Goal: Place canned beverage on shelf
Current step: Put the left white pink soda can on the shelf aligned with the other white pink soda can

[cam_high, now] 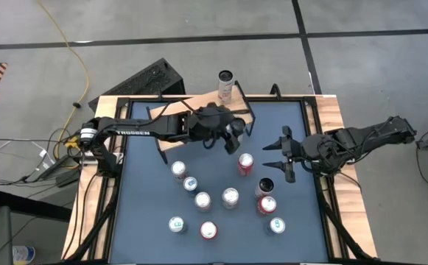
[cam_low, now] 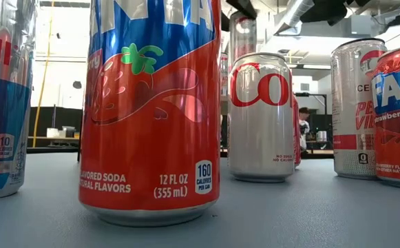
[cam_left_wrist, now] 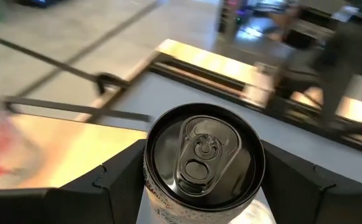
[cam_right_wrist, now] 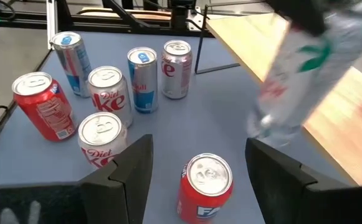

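1. Looking straight down, the high view has the left gripper at upper centre, over the right end of the shelf. The right gripper is at centre right, its jaws apart and holding nothing.
2. Only the left wrist view settles the left grip. The jaws are clamped on a can with a black top, and the shelf's pale board runs along the lower left of that frame.
3. The right wrist view shows that same held can at upper right as a tilted silver blur with green and red marks, in front of the board. The high view shows part of it at the left jaws.
4. The right wrist view also shows a red can standing at lower centre between the right fingers, which do not touch it. To the left of that can stand six more cans.
5. Readable there: "Diet Coke" on silver cans.
6. The low view alone gives the fine print. On a strawberry soda can: "FLAVORED SODA", "12 FL OZ (355 mL)", "160 CALORIES PER CAN". A silver can shows red "Co".
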